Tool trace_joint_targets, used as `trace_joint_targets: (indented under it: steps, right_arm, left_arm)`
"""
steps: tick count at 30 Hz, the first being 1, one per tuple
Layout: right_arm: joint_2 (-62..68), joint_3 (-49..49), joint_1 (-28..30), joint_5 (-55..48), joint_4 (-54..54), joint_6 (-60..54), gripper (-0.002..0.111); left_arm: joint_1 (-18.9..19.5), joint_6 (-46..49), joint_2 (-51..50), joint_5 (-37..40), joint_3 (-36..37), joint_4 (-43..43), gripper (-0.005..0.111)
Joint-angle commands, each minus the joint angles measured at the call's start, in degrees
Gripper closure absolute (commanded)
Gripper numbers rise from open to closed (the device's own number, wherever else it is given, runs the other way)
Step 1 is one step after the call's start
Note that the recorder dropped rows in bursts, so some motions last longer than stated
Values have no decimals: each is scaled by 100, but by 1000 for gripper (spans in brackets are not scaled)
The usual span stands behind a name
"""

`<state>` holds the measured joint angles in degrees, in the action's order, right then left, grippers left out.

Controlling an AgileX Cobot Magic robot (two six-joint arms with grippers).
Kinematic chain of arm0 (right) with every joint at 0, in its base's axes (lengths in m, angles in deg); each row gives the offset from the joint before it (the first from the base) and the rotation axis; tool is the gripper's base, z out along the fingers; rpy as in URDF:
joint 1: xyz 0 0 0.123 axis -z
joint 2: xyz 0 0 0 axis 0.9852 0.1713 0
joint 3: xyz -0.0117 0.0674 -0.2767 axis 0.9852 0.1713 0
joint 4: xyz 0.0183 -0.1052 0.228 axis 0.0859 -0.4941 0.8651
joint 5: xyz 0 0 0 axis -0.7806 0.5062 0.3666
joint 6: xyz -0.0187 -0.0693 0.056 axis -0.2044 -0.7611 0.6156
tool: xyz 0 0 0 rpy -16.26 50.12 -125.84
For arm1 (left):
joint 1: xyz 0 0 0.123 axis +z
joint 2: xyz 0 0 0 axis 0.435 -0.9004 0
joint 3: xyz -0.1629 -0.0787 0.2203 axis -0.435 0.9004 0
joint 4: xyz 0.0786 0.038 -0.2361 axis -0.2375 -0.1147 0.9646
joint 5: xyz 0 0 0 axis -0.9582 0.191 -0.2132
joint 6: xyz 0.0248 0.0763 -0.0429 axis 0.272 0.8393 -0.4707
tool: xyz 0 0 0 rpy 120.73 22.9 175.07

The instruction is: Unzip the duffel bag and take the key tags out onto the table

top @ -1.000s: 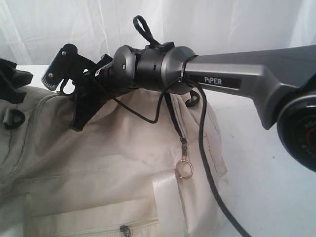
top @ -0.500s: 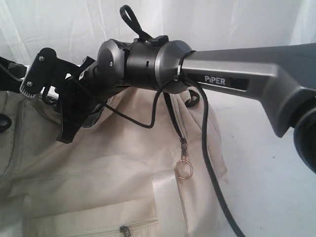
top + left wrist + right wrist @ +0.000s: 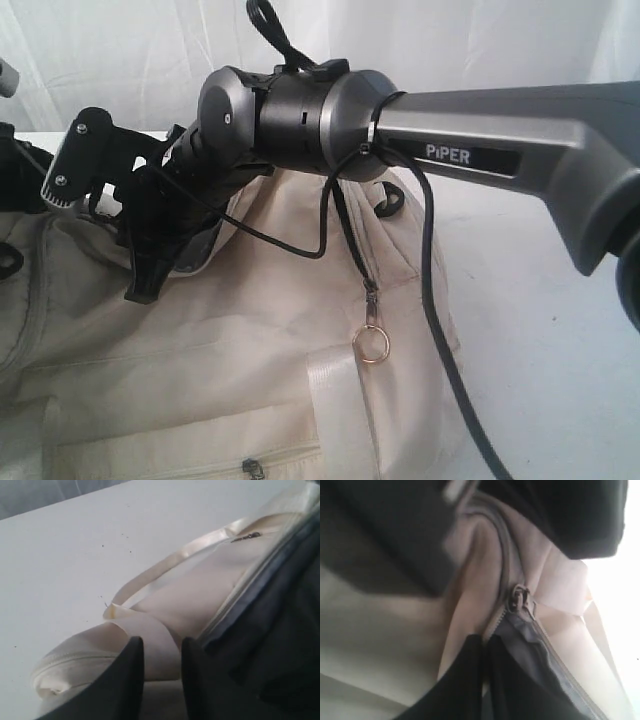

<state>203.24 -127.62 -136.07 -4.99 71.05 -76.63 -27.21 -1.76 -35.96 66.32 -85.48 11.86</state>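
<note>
— Where was the duffel bag [image 3: 230, 340]?

— On the table [image 3: 540, 380]. It filled the left part and ran back close to the far edge by the curtain [image 3: 150, 50]. The white top showed toward the right edge.

— And the right arm [image 3: 500, 150]?

— It stretched in from the right edge over the top of the bag, with a black cable [image 3: 432, 300] drooping from it across the bag's end. The right gripper [image 3: 482, 645] sat at the top zipper. Its fingers [image 3: 465, 680] were together with only a slit between them, the tips just short of the zipper slider [image 3: 520, 597]. I couldn't tell whether any cloth was caught there.

— Was that zipper open?

— On the gripper's side of the slider, yes. Grey lining [image 3: 535, 645] showed there.

— The left gripper [image 3: 161, 642]?

— It was raised at the bag's left end. Its fingers [image 3: 125, 680] stood a narrow gap apart, and the bag's cloth showed in the gap. I couldn't tell whether they pressed on it.

— The metal ring pull [image 3: 371, 346]?

— It hung from another zipper on the end facing the right edge, well apart from both grippers.
</note>
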Motion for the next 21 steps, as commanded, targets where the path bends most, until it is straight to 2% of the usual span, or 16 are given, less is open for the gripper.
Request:
trace_joint_targets:
  steps: [1, 4, 6, 8, 10, 12, 15, 21]
  right_arm:
    - [-58, 43, 2, -140, -62, -64, 108]
    - [-58, 43, 24, -69, -62, -64, 105]
    - [-58, 43, 106, 57, -62, 163, 91]
    - [-58, 43, 172, 147, -48, 330, 76]
    - [-58, 43, 186, 266, -35, 347, 59]
    - [-45, 43, 175, 481, 98, 389, 47]
    - [10, 43, 175, 735, 628, 389, 44]
    - [106, 43, 132, 367, 1404, -398, 44]
  left_arm:
    - [17, 61, 14, 625, -15, -737, 74]
    - [17, -150, 14, 1100, -3, -1790, 67]
    - [17, -908, 14, 1104, -3, -2605, 65]
    - [17, -1188, 14, 1358, -3, -3109, 65]
    - [17, -1198, 14, 1382, -3, -3110, 65]
    - [17, -1200, 14, 1399, -3, -3110, 65]
    - [17, -1200, 14, 1475, -3, -3110, 65]
    - [17, -1200, 14, 1389, -3, -3110, 65]
